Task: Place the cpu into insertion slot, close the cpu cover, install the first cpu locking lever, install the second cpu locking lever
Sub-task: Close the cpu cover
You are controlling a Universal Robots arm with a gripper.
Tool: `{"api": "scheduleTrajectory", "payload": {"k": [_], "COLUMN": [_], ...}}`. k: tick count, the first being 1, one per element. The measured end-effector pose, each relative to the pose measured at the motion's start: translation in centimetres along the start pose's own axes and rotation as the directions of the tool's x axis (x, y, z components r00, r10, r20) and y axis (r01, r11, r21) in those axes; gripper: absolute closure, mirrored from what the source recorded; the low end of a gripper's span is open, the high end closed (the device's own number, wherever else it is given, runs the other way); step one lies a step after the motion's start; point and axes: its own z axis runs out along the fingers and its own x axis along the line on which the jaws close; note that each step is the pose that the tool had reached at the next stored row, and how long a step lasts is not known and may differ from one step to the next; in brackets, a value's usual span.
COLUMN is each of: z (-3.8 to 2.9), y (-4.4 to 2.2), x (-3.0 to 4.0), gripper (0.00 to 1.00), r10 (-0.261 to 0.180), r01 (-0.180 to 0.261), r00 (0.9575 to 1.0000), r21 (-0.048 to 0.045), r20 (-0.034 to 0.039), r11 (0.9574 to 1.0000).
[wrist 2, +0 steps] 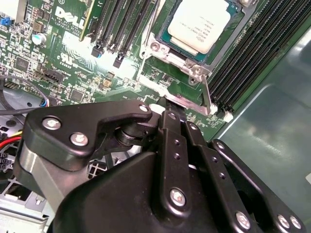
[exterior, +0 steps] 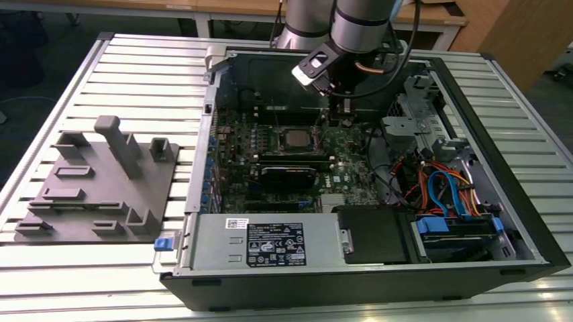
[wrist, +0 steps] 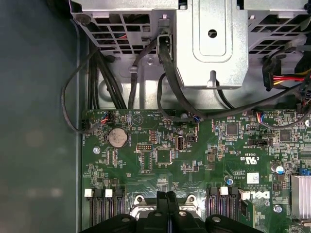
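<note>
The cpu (wrist 2: 200, 26), a flat square chip with a silver-grey top, lies in the insertion slot (wrist 2: 146, 74) on the green motherboard. The silver cpu cover (wrist 2: 192, 72) stands open beside it, not closed over the chip. In the exterior view the cpu (exterior: 294, 139) sits mid-board inside the open computer case. A thin metal locking lever (wrist 2: 208, 94) runs along one side of the socket. My gripper (wrist 2: 170, 104) is shut, its black fingers pressed together with nothing visible between them. Its tips are beside the socket, near the open cover's edge. The gripper (exterior: 339, 115) stands just to the exterior view's right of the socket, and its fingertips (wrist: 162, 196) show over the board.
Long black memory slots (wrist 2: 243, 58) flank the socket. A metal drive cage (wrist: 211, 43) and black cables (wrist: 97, 73) lie beyond the board. A grey fixture plate (exterior: 98, 181) sits on the table at the exterior view's left. Coloured cables (exterior: 439, 188) and case walls (exterior: 501, 154) crowd the right.
</note>
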Motion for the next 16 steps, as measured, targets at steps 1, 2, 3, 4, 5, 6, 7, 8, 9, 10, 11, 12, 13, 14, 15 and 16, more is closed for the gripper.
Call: {"api": "scheduleTrajectory", "payload": {"k": [1, 2, 3, 4, 5, 6, 7, 8, 9, 10, 11, 12, 13, 14, 15, 16], "z": [0.0, 0.0, 0.0, 0.0, 0.01, 0.01, 0.01, 0.01, 0.01, 0.01, 0.01, 0.01, 0.01, 0.01, 0.01, 0.01], "y": [-0.03, -0.07, -0.11, -0.14, -0.18, -0.22, -0.25, -0.29, -0.32, -0.36, -0.4, -0.43, -0.47, -0.5, -0.54, -0.58], "x": [0.0, 0.0, 0.0, 0.0, 0.0, 0.0, -0.01, -0.01, -0.01, -0.01, -0.01, -0.01, -0.01, -0.01, -0.01, -0.01], "gripper": [0.9, 0.9, 0.9, 0.9, 0.9, 0.9, 0.9, 0.9, 0.9, 0.9, 0.9, 0.9, 0.9, 0.9, 0.9, 0.9], "r10": [0.0, 0.0, 0.0, 0.0, 0.0, 0.0, 0.0, 0.0, 0.0, 0.0, 0.0, 0.0, 0.0, 0.0, 0.0, 0.0], "r01": [0.0, 0.0, 0.0, 0.0, 0.0, 0.0, 0.0, 0.0, 0.0, 0.0, 0.0, 0.0, 0.0, 0.0, 0.0, 0.0], "r00": [1.0, 1.0, 1.0, 1.0, 1.0, 1.0, 1.0, 1.0, 1.0, 1.0, 1.0, 1.0, 1.0, 1.0, 1.0, 1.0], "r21": [0.0, 0.0, 0.0, 0.0, -0.0001, 0.0, 0.0, 0.0, 0.0, 0.0, 0.0, 0.0, 0.0, 0.0, 0.0, 0.0], "r20": [0.0, 0.0, 0.0, 0.0, 0.0, 0.0, 0.0, 0.0, 0.0, -0.0001, 0.0, 0.0, 0.0, 0.0, 0.0, 0.0], "r11": [1.0, 1.0, 1.0, 1.0, 1.0, 1.0, 1.0, 1.0, 1.0, 1.0, 1.0, 1.0, 1.0, 1.0, 1.0, 1.0]}}
